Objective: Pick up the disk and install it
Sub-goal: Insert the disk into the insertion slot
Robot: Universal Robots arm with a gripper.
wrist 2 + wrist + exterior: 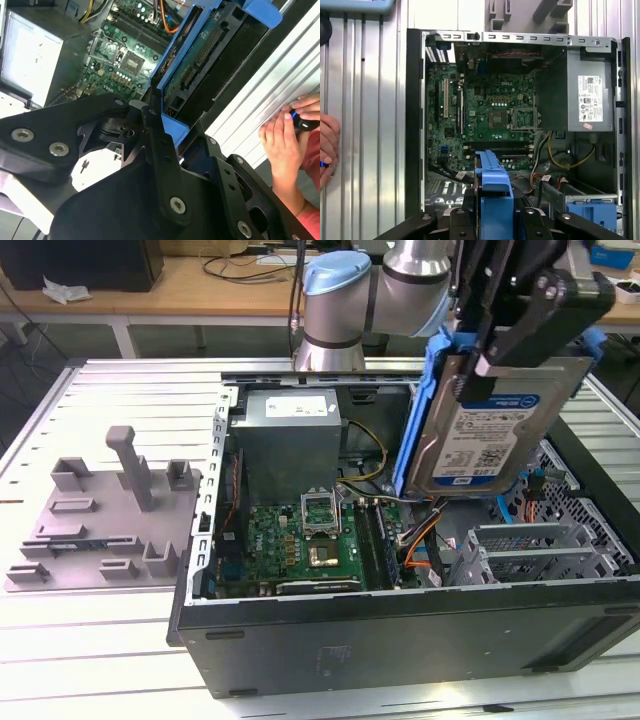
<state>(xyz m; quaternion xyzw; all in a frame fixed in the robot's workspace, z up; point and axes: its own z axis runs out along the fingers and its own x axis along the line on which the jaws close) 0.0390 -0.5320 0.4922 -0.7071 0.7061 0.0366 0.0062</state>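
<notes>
My black gripper [478, 365] is clamping the flat silver-metal disk [482, 430] w/ blue-and-white label & blue plastic carrier rail, holding it tilted in mid-air over the open black PC case [400, 630]. A person's hand [282, 142] is hovering over the slatted metal table [100, 640] beside the case.

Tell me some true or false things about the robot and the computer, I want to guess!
1. The gripper holds the disk up over the computer case. True.
2. The disk lies flat on the grey fixture plate. False: the gripper holds it tilted above the case, and the plate lies beside the case, on the exterior view's left.
3. The case is closed. False: it is open, and the green motherboard shows inside.
4. A person's hand is near the case. True.
</notes>
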